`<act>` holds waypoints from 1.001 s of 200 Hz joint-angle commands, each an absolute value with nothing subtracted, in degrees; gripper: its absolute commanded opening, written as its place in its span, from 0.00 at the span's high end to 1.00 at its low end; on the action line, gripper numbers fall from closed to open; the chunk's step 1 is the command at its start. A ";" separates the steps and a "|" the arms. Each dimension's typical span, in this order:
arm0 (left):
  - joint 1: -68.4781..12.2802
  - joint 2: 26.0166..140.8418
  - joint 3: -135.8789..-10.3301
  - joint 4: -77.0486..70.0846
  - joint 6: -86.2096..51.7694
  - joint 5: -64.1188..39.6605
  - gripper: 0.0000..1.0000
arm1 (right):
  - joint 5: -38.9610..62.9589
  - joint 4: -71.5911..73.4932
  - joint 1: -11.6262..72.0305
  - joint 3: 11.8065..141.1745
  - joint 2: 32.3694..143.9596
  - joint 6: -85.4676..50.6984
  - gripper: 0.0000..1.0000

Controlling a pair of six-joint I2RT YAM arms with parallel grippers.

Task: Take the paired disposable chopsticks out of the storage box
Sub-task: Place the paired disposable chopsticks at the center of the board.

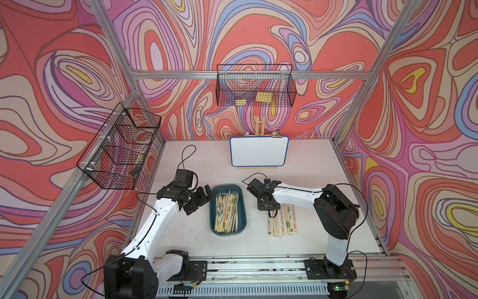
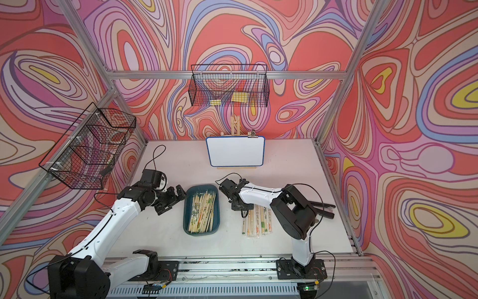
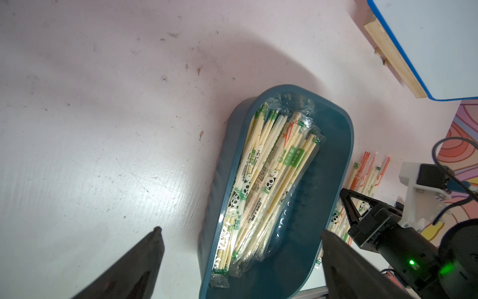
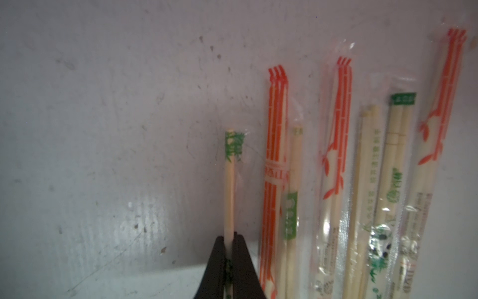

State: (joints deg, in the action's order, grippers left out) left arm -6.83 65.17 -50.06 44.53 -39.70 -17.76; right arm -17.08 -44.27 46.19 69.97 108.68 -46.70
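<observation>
- The right gripper [image 4: 229,236] is clenched on 1 sleeved pair [image 4: 229,181]; the stick runs straight out from between the fingers, with green bamboo print at its far end.
- The sleeved pair sits just beside a row of paired disposable chopsticks [image 1: 283,220] lying side by side on the surface [image 1: 181,233]. I cannot tell whether it touches the surface.
- Row, as seen in the right wrist view: clear sleeves, 3 with orange bamboo print, the others green, 1 with a panda.
- The row lies outside the storage box [image 1: 243,207], on its right-arm side and apart from it.
- The left gripper [image 3: 240,231] is spread wide with nothing in its grasp, and hangs at the box's left-arm side.
- The storage box is dark teal and stands on the surface between the 2 arms. A heap [image 3: 271,176] of sleeved chopsticks lies lengthwise inside, bunched toward the left arm's side.
- A whiteboard [image 1: 259,151] stands at the back of the surface, well apart from the box.
</observation>
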 commanded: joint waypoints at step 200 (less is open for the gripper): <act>-7.10 64.71 -51.66 46.76 -39.07 -15.47 0.00 | -16.15 -43.99 46.18 70.22 103.31 -46.63 0.68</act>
